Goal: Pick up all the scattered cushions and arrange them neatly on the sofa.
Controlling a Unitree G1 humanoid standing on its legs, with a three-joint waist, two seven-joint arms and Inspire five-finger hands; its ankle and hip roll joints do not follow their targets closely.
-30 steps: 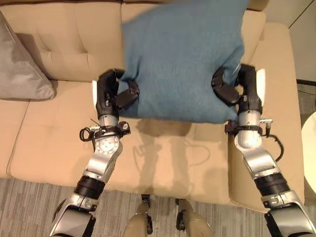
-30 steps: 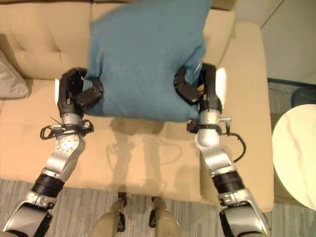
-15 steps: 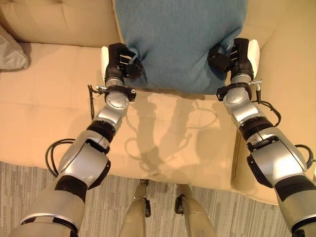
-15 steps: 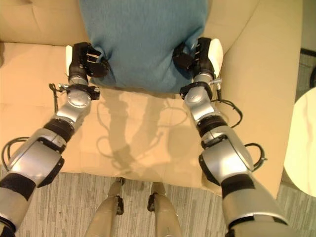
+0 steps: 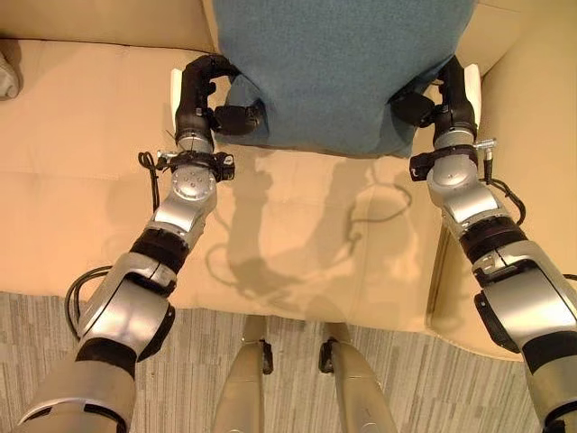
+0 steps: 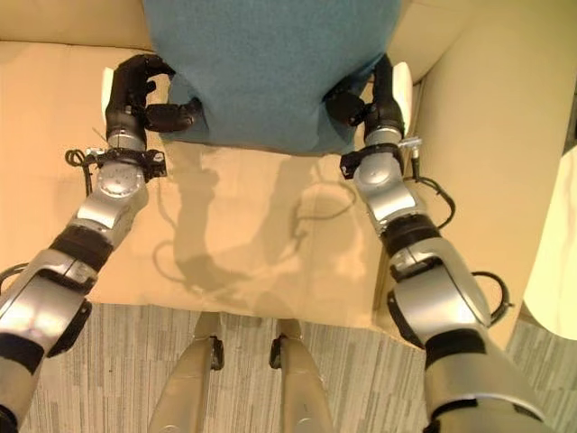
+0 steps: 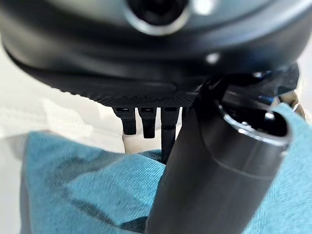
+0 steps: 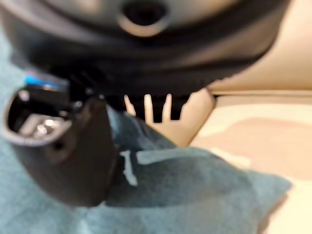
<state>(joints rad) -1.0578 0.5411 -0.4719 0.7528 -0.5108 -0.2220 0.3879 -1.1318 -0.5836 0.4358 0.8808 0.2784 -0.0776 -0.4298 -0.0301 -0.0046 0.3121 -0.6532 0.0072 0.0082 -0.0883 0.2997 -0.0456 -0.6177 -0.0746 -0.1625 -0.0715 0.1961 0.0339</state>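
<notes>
A blue cushion (image 5: 338,72) stands at the back of the beige sofa seat (image 5: 90,198), its lower edge down on the seat and its face leaning toward the backrest. My left hand (image 5: 194,99) is letting go of its lower left corner, thumb (image 7: 209,170) on the front of the cloth (image 7: 73,195) and fingers behind the edge. My right hand (image 5: 451,104) is letting go of the lower right corner the same way. A corner of a grey cushion (image 5: 4,79) peeks in at the far left of the sofa.
The sofa's right armrest (image 5: 532,117) rises just beyond my right hand. A white round table (image 6: 559,262) stands past it. Grey carpet (image 5: 433,388) runs along the sofa's front edge.
Both arms have reached forward and carried the blue cushion from above the seat down to the backrest. The camera has tipped forward, so the grey cushion has slid nearly out of view.
</notes>
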